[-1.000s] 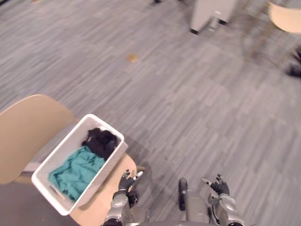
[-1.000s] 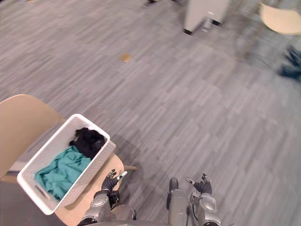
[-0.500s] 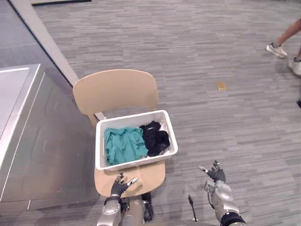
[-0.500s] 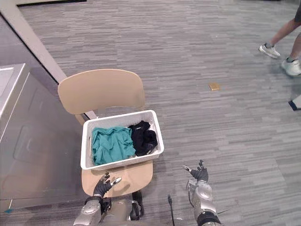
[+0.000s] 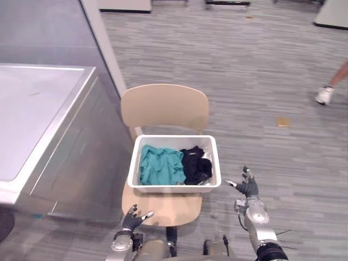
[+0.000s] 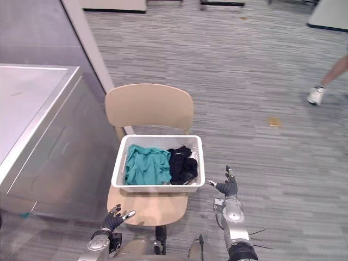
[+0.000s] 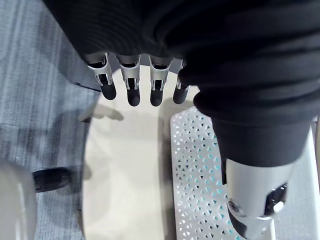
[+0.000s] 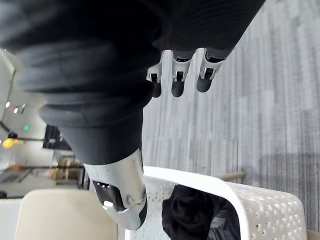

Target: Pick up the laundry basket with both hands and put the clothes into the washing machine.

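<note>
A white perforated laundry basket [image 5: 175,188] stands on the seat of a beige chair [image 5: 165,106]. Inside it lie a teal garment [image 5: 160,166] and a black garment [image 5: 196,166]. My left hand [image 5: 131,220] is open, low in front of the chair seat and left of the basket's near side, touching nothing. My right hand [image 5: 247,187] is open just off the basket's right end, fingers spread, a small gap from the rim. The washing machine [image 5: 38,117] is the grey box with a pale top at the left. In the right wrist view the basket's rim [image 8: 235,192] and the black garment [image 8: 187,215] show past the thumb.
A grey partition post [image 5: 106,49] rises behind the chair, between it and the machine. A person's leg and white shoe [image 5: 326,95] are at the far right. A small tan scrap [image 5: 283,122] lies on the grey carpet.
The camera has swung, so the chair and basket now sit centred and the machine is at the left. My right hand has come up close to the basket's right end.
</note>
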Controlling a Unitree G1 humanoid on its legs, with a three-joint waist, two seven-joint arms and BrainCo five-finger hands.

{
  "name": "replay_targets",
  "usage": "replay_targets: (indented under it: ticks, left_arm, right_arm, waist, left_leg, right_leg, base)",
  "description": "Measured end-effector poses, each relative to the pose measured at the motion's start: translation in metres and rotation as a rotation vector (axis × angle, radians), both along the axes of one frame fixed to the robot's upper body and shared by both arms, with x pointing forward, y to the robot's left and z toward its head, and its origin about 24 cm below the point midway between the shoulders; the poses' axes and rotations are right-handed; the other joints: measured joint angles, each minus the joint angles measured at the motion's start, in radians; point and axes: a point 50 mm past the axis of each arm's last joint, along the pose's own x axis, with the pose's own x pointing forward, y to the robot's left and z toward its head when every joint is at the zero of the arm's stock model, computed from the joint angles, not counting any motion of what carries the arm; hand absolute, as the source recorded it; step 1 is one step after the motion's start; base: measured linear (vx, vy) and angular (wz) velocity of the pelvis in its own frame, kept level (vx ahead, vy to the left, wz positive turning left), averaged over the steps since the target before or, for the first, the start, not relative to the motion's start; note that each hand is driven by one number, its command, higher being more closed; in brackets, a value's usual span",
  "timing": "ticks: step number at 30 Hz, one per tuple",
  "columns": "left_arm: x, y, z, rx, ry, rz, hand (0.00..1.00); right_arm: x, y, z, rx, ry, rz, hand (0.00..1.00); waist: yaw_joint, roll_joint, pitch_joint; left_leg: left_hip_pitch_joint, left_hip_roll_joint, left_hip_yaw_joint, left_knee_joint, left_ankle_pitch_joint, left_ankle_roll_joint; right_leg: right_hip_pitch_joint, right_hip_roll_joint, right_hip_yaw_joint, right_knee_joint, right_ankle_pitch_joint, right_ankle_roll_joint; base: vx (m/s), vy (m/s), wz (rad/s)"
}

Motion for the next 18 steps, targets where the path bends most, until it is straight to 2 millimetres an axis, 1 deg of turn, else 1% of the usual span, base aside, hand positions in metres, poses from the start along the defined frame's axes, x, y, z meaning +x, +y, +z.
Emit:
replay_targets:
  ticks: [1, 4, 5, 6, 7, 8, 9, 10, 11, 12, 13, 15, 16, 18]
  left_arm:
    - [0.001, 0.001, 0.0, 0.002, -0.002, -0.001, 0.0]
    - [0.004, -0.002, 0.002, -0.002, -0.013, -0.007, 0.0]
    - [0.008, -0.001, 0.003, 0.0, -0.026, -0.008, 0.0]
    - [0.007, -0.001, 0.003, 0.002, -0.022, -0.006, 0.0]
    - [0.007, -0.001, 0.003, 0.004, -0.022, -0.011, 0.0]
    - [0.007, -0.002, 0.003, 0.009, -0.025, -0.022, 0.0]
    - [0.007, -0.004, 0.003, 0.013, -0.03, -0.035, 0.0]
    - [0.01, -0.003, 0.004, 0.015, -0.039, -0.038, 0.0]
    - [0.016, -0.002, 0.007, 0.021, -0.057, -0.048, 0.0]
    - [0.016, -0.001, 0.007, 0.031, -0.053, -0.064, 0.0]
    - [0.014, 0.0, 0.006, 0.038, -0.046, -0.073, 0.0]
    - [0.004, 0.005, 0.002, 0.058, -0.014, -0.085, 0.0]
    - [0.001, 0.007, 0.002, 0.063, -0.007, -0.085, 0.0]
    - [-0.005, 0.012, 0.0, 0.073, 0.013, -0.087, 0.0]
  right_arm:
    - [0.001, 0.001, 0.004, -0.028, -0.016, 0.017, 0.0]
    - [0.004, 0.001, 0.009, -0.097, -0.026, 0.05, 0.0]
    - [0.006, 0.005, 0.011, -0.13, -0.033, 0.081, 0.0]
    - [0.009, 0.01, 0.014, -0.16, -0.045, 0.117, 0.0]
    - [0.008, 0.011, 0.014, -0.171, -0.044, 0.129, 0.0]
    - [0.007, 0.01, 0.014, -0.204, -0.038, 0.145, 0.0]
    - [0.008, 0.009, 0.015, -0.235, -0.038, 0.161, 0.0]
    - [0.009, 0.01, 0.015, -0.239, -0.039, 0.172, 0.0]
    - [0.01, 0.012, 0.016, -0.265, -0.038, 0.205, 0.0]
    - [0.012, 0.017, 0.017, -0.289, -0.037, 0.251, 0.0]
    - [0.014, 0.021, 0.018, -0.301, -0.039, 0.278, 0.0]
    - [0.024, 0.036, 0.018, -0.36, -0.037, 0.373, 0.0]
    - [0.026, 0.04, 0.017, -0.379, -0.033, 0.399, 0.0]
    - [0.033, 0.052, 0.017, -0.429, -0.025, 0.474, 0.0]
  waist:
    - [-0.002, -0.002, 0.001]
    - [0.007, -0.006, 0.002]
    - [0.014, -0.011, 0.004]
    - [0.009, -0.008, 0.006]
    - [-0.001, -0.007, 0.007]
    - [-0.017, 0.0, 0.007]
    - [-0.015, 0.024, -0.004]
    - [-0.016, 0.023, -0.003]
    - [-0.015, 0.015, -0.002]
    - [-0.012, 0.011, -0.002]
    - [-0.012, 0.012, -0.002]
    - [-0.01, 0.013, -0.001]
    - [-0.009, 0.013, -0.001]
    - [-0.003, 0.015, 0.0]
  left_leg:
    - [-0.008, 0.003, -0.022, 0.006, 0.009, 0.004]
    - [-0.006, 0.004, -0.016, -0.001, 0.041, -0.042]
    - [-0.005, 0.009, 0.019, 0.006, 0.02, -0.032]
    - [-0.016, 0.047, 0.099, 0.071, -0.025, 0.003]
    - [-0.026, 0.067, 0.118, 0.102, -0.036, -0.003]
    - [-0.019, 0.108, 0.119, 0.109, -0.042, -0.031]
    - [-0.007, 0.115, 0.091, 0.075, -0.053, -0.056]
    - [-0.003, 0.108, 0.091, 0.057, -0.048, -0.056]
    - [0.01, 0.091, 0.085, 0.017, -0.022, -0.044]
    - [0.014, 0.076, 0.08, -0.009, -0.005, -0.038]
    - [0.015, 0.07, 0.078, -0.017, -0.001, -0.034]
    - [0.028, 0.054, 0.078, -0.047, 0.015, -0.024]
    - [0.032, 0.052, 0.077, -0.056, 0.019, -0.019]
    - [0.04, 0.046, 0.076, -0.087, 0.038, -0.021]
  right_leg:
    - [0.009, 0.007, -0.03, -0.007, 0.004, -0.005]
    - [0.031, 0.0, -0.064, -0.008, 0.01, -0.014]
    - [0.032, -0.012, -0.07, -0.013, 0.014, -0.02]
    - [0.041, -0.021, -0.079, -0.02, 0.013, -0.02]
    - [0.047, -0.027, -0.087, -0.018, 0.013, -0.02]
    - [0.058, -0.029, -0.1, -0.018, 0.013, -0.018]
    - [0.058, -0.029, -0.1, -0.02, 0.008, -0.008]
    - [0.057, -0.034, -0.101, -0.026, 0.01, -0.004]
    - [0.056, -0.045, -0.108, -0.044, 0.02, 0.013]
    - [0.057, -0.055, -0.115, -0.058, 0.029, 0.024]
    - [0.058, -0.06, -0.118, -0.061, 0.031, 0.029]
    - [0.067, -0.07, -0.117, -0.083, 0.045, 0.043]
    - [0.071, -0.07, -0.118, -0.09, 0.05, 0.046]
    - [0.073, -0.071, -0.117, -0.106, 0.061, 0.051]
  base:
    - [0.05, -0.157, 0.66]
    - [0.03, -0.1, 0.43]
    - [0.04, -0.074, 0.13]
    - [0.05, -0.055, 0.08]
    - [0.08, -0.044, 0.29]
    - [0.08, 0.033, 0.26]
    - [0.06, 0.073, 0.24]
    - [0.06, 0.125, 0.2]
    - [0.05, 0.122, 0.28]
    - [0.05, 0.112, 0.28]
    - [0.03, 0.097, 0.15]
    - [0.01, 0.081, 0.06]
    - [-0.01, 0.068, 0.03]
    - [-0.03, 0.047, 0.03]
